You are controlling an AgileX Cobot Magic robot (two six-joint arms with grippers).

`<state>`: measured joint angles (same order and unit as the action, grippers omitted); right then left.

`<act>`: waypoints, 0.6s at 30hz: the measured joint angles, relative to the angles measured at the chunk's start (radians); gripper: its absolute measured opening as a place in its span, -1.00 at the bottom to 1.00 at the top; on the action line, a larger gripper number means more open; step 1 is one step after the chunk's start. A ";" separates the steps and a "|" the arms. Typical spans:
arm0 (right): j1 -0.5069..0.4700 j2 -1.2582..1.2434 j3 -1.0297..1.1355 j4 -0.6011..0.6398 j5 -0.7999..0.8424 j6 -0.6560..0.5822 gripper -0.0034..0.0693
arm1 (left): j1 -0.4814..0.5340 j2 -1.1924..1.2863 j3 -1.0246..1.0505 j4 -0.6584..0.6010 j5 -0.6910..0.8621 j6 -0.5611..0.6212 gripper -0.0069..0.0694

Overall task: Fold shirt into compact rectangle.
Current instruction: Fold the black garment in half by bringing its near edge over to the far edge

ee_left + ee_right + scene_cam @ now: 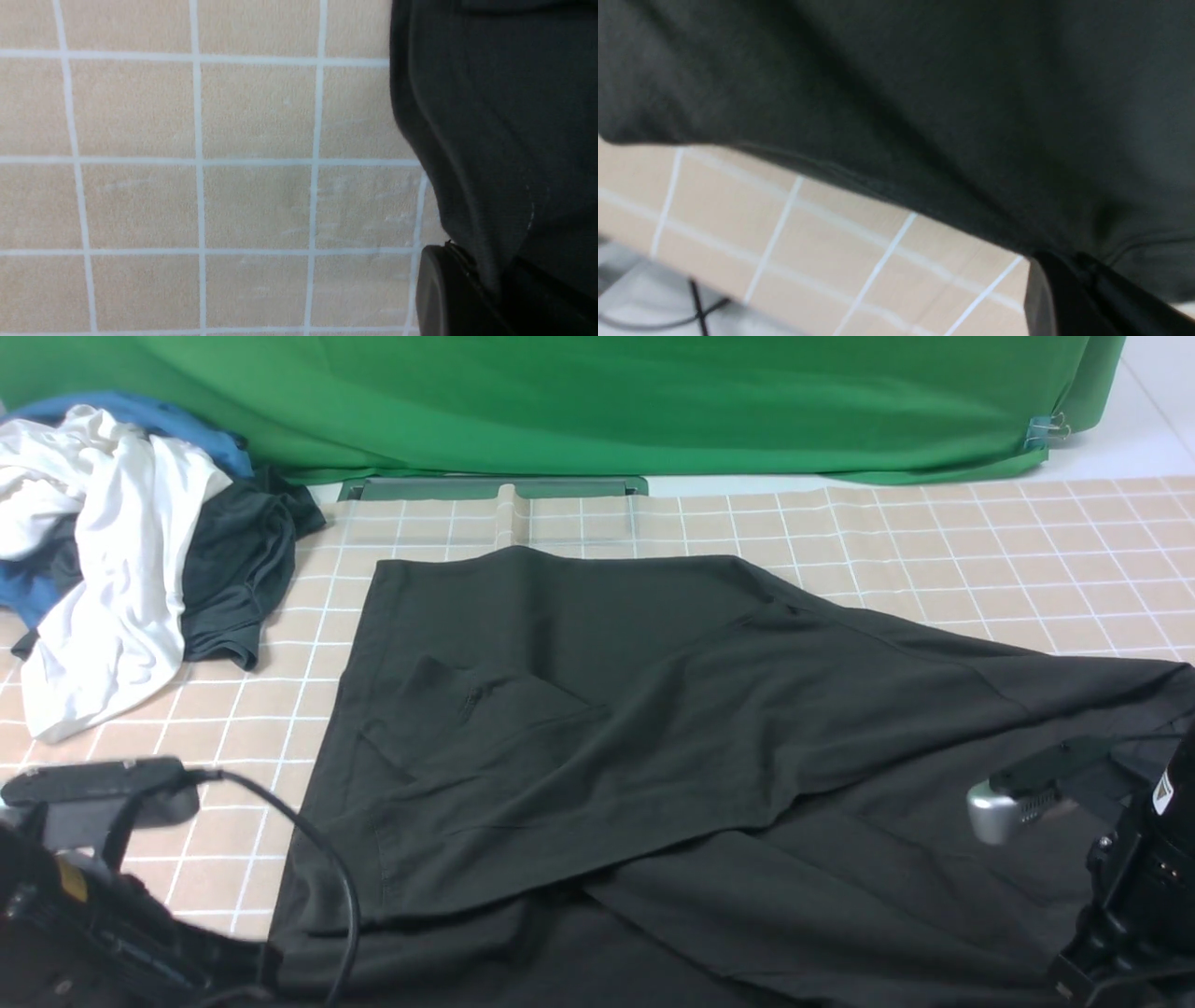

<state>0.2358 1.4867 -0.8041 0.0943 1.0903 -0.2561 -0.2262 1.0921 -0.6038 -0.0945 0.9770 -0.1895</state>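
Before a green backdrop (597,401), the beige gridded surface (934,532) carries the shirt (607,728) across its middle and right. The shirt is partly folded over itself, and a heap of white, blue and dark clothes (112,523) sits at the far left. We see the left end effector (486,284) closed narrow on the shirt's near left edge, and the right end effector (1083,280) likewise pinching black fabric at the near right.

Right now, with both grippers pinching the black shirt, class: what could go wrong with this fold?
1. The right gripper pinches the shirt close to its edge, and the cloth looks pulled taut, so it could slip free.
2. The black cable loops over the shirt's near left edge and might snag or drag it.
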 joint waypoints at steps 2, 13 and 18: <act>0.000 -0.006 -0.017 -0.011 -0.005 0.002 -0.81 | 0.000 0.000 -0.029 0.006 -0.023 -0.026 -0.72; 0.000 0.005 -0.270 -0.088 -0.002 0.042 -0.81 | 0.000 0.164 -0.327 0.078 -0.146 -0.116 -0.72; -0.004 0.084 -0.408 -0.094 0.001 0.042 -0.81 | 0.000 0.352 -0.529 0.095 -0.164 -0.126 -0.72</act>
<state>0.2314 1.5704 -1.2117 0.0000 1.0908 -0.2139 -0.2262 1.4442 -1.1331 0.0000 0.8125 -0.3157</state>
